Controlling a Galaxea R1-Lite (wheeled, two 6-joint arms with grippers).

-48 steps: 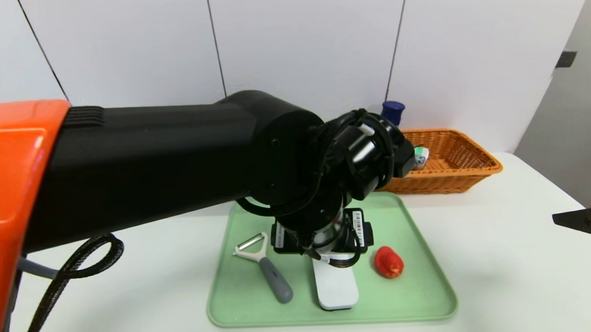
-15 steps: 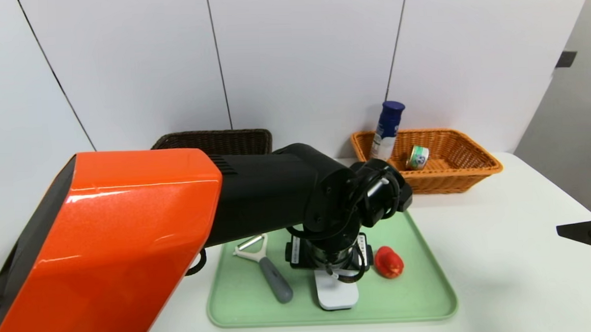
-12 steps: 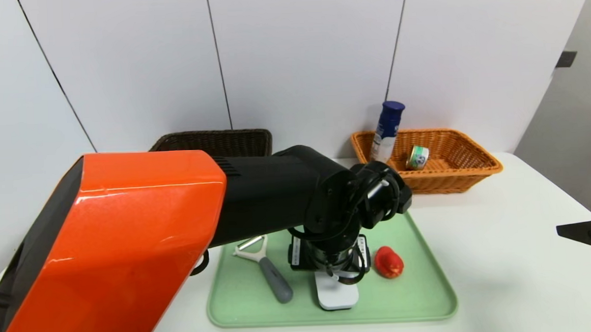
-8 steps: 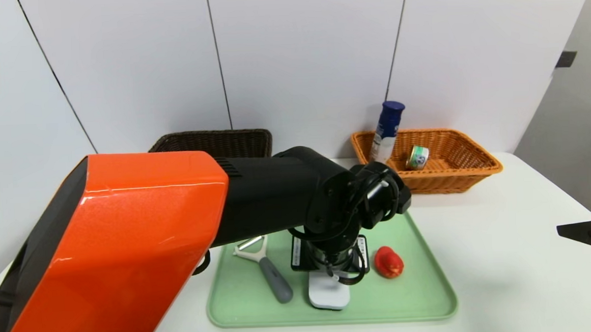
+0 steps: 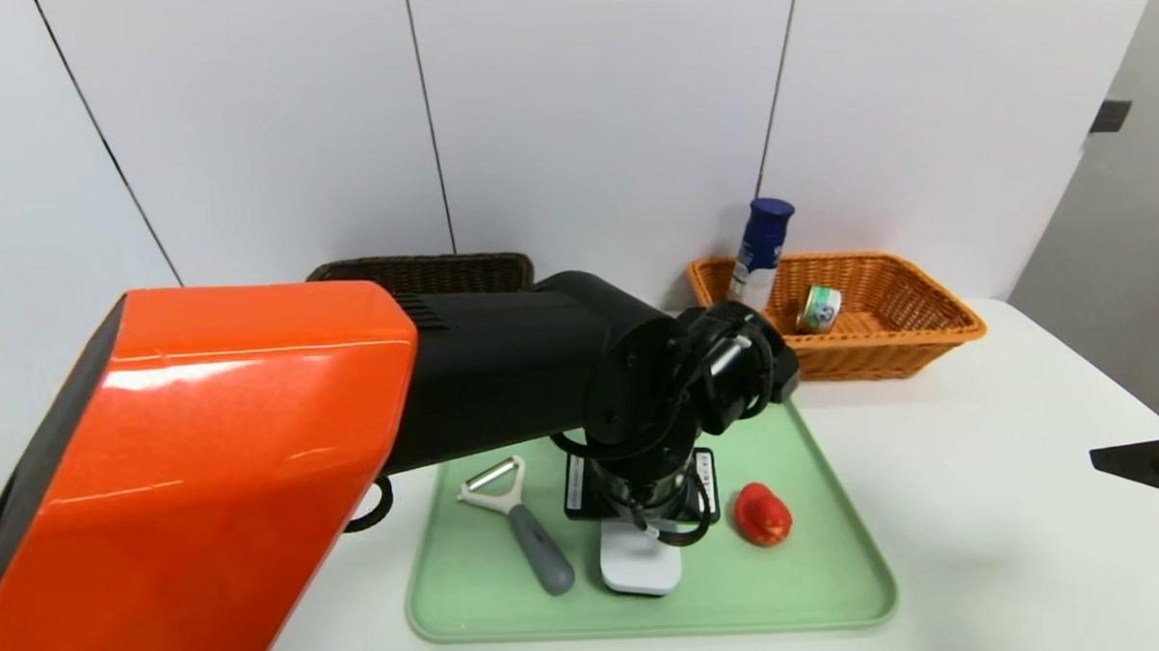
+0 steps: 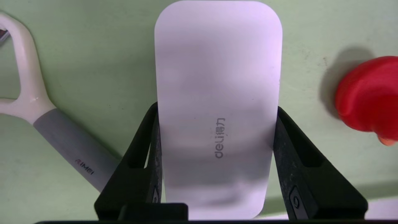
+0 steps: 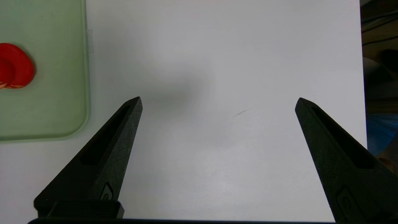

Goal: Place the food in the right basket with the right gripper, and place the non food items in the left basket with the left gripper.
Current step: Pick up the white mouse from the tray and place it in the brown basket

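While my left end effector (image 6: pixel 216 155) clamps the white case (image 6: pixel 217 93) at frame centre; my right end effector (image 7: pixel 217 102) gapes wide above the tabletop (image 7: pixel 217 46).

It looked like a lab or test room, not anyone's home. Plain white wall panels (image 5: pixel 591 103) split by thin dark seams filled the upper half of the frame, with a grey wall (image 5: pixel 1115 210) at the far right. A bare white table (image 5: pixel 1010 503) took up the lower part, and on it a pale green tray (image 5: pixel 820 587) sat at lower centre with two wicker baskets behind it, one dark brown (image 5: pixel 423 271) and one orange-tan (image 5: pixel 889 348), laid out like a staged sorting exercise.
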